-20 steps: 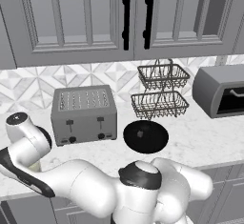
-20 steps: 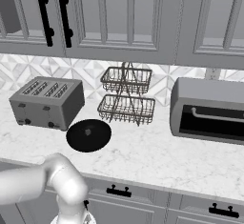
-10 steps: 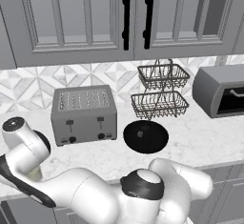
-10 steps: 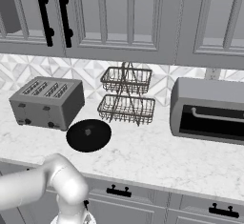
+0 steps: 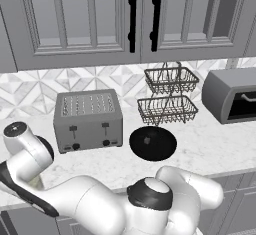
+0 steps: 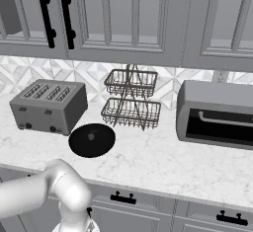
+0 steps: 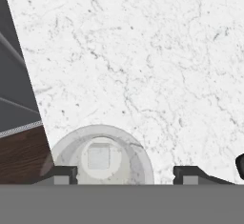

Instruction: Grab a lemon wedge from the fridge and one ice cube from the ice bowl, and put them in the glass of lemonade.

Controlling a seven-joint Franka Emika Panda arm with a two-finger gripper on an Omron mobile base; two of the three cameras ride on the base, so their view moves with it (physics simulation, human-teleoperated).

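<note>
Below the claw (image 7: 125, 175), a cube-holding glass (image 7: 100, 157).

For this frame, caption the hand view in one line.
Open jaws above a clear glass holding one ice cube on the marble counter.

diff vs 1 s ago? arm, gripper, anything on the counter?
In the left base view the arm has barely moved; in the right base view the arm link looks nearly the same. In the hand view the gripper stands open above a clear glass holding an ice cube. Toaster, black lid, wire basket rack unchanged.
</note>
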